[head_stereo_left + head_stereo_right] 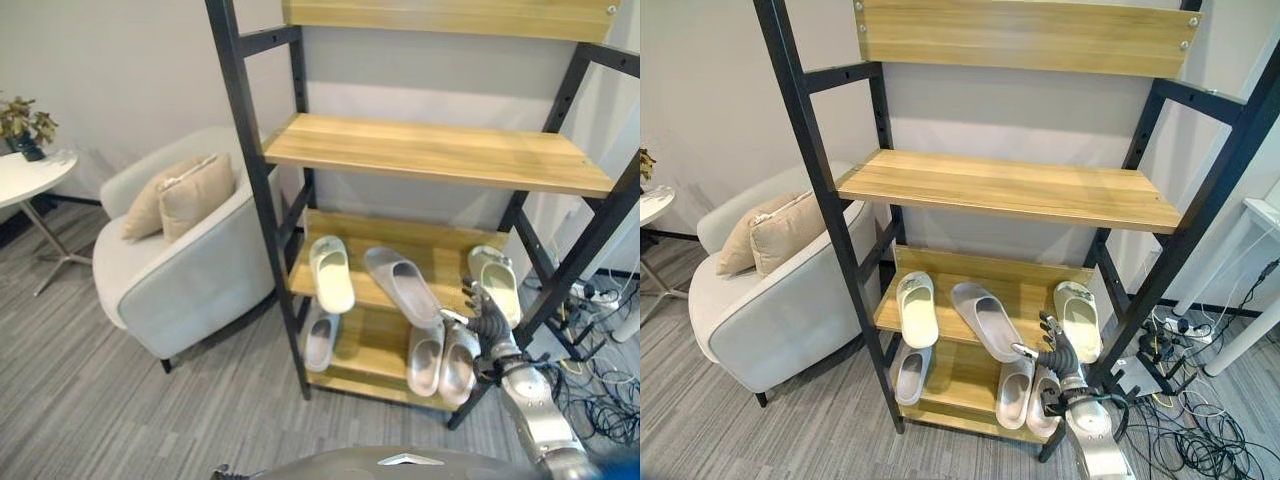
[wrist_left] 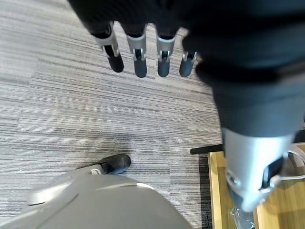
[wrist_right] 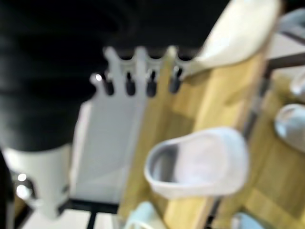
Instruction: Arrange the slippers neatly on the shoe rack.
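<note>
The shoe rack (image 1: 430, 150) has wooden shelves in a black frame. On its low shelf lie a cream slipper (image 1: 331, 273) at the left, a lilac slipper (image 1: 402, 285) lying askew in the middle, and a pale green slipper (image 1: 497, 280) at the right. The bottom shelf holds one grey slipper (image 1: 321, 340) at the left and a grey pair (image 1: 442, 360) at the right. My right hand (image 1: 489, 325) hovers open before the low shelf, between the lilac and green slippers, holding nothing. The right wrist view shows its straight fingers (image 3: 128, 78) above the lilac slipper (image 3: 200, 162). My left hand (image 2: 139, 59) hangs open over the carpet.
A pale armchair (image 1: 180, 270) with two beige cushions (image 1: 180, 195) stands left of the rack. A small white side table (image 1: 30, 175) with a plant is at the far left. A power strip (image 1: 585, 292) and loose cables lie on the floor right of the rack.
</note>
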